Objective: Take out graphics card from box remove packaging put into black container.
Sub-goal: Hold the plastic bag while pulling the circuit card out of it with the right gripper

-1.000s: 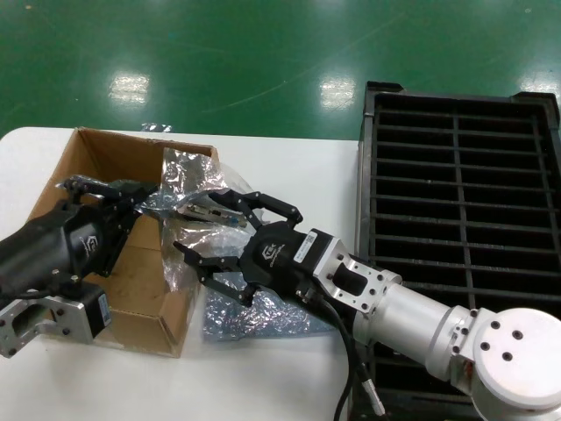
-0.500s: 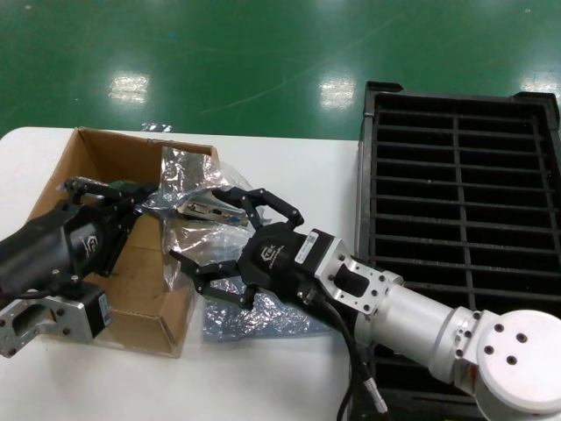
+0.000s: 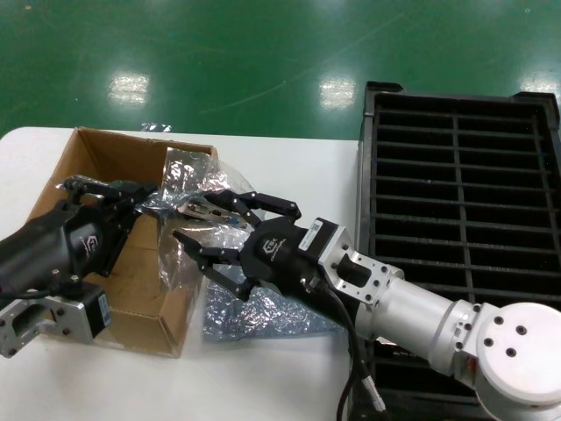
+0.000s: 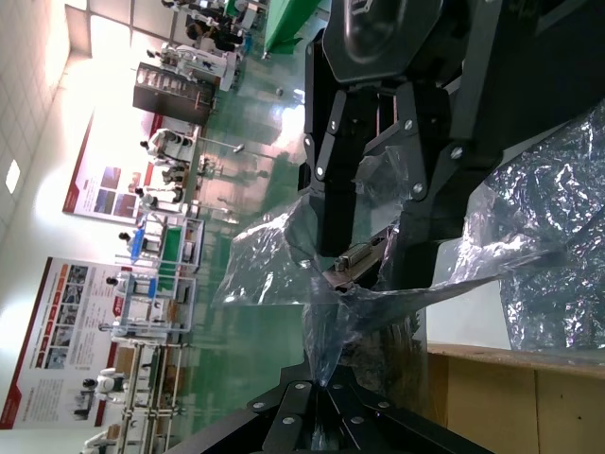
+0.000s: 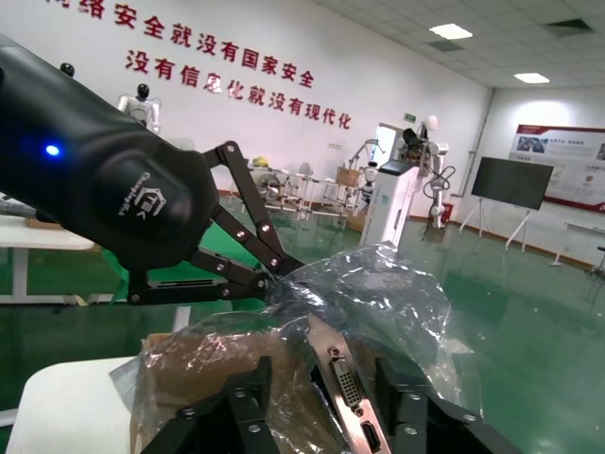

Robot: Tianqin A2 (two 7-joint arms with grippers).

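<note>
Right gripper (image 3: 203, 230) is reaching in from the black container (image 3: 456, 219) side toward the box (image 3: 96, 167), its fingers spread wide around the bracket end of the graphics card (image 3: 206, 210); whether the pads are actually pressing on the card cannot be told. Left gripper (image 3: 145, 195) is sitting over the box's open top, fingers pinched tight on a bunched corner of the packaging (image 3: 188, 175); the left wrist view shows the film gathered to a point at the fingertips (image 4: 326, 392).

Graphics card is hanging above the box's edge nearest the black container, partly inside the crinkly bag. Its long axis is running from the box toward the black container, roughly level, with the silver bracket end (image 5: 345, 383) facing up and the ports showing through the plastic. Board end is pointing down below the bracket, hidden in the film.

A separate bubble-wrap bag is lying crumpled on the white table (image 3: 280, 167) between box and black container, under the right arm.
</note>
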